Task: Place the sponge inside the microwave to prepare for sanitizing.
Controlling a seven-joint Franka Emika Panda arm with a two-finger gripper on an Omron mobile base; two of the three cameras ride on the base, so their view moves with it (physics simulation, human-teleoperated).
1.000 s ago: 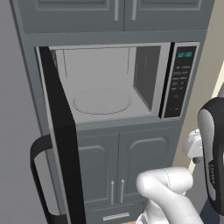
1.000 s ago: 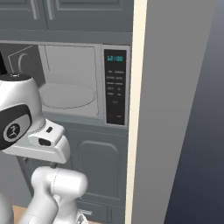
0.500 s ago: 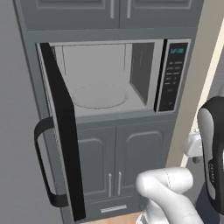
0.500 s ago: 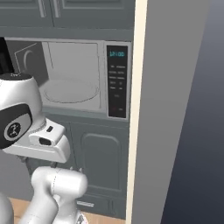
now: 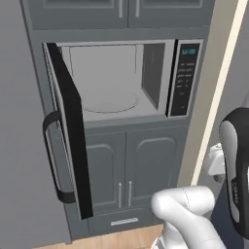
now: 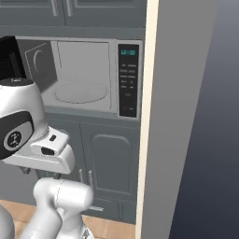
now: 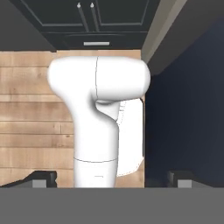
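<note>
The microwave (image 5: 121, 78) stands open in the grey cabinet wall, and its black glass door (image 5: 70, 131) with the curved handle (image 5: 51, 160) is swung out to the left. Its round turntable (image 5: 109, 99) lies bare, and the black keypad (image 5: 185, 78) with teal digits is on the right. From the right base view I see the microwave (image 6: 84, 74) and its keypad (image 6: 128, 79) too. The sponge is out of view. My gripper (image 7: 111, 178) points down over the wooden floor, open, its fingertips (image 7: 43, 178) far apart with no object held between them.
A cream panel edge (image 5: 214, 97) and a tall grey side wall (image 6: 186, 116) stand right of the microwave. Closed lower cabinet doors (image 5: 131, 160) and a drawer sit beneath it. Wooden floor (image 7: 26, 109) lies below the hand.
The whole picture has shifted up in both base views, so the camera has moved with the base. The cream panel and side wall now take up more of the right side.
</note>
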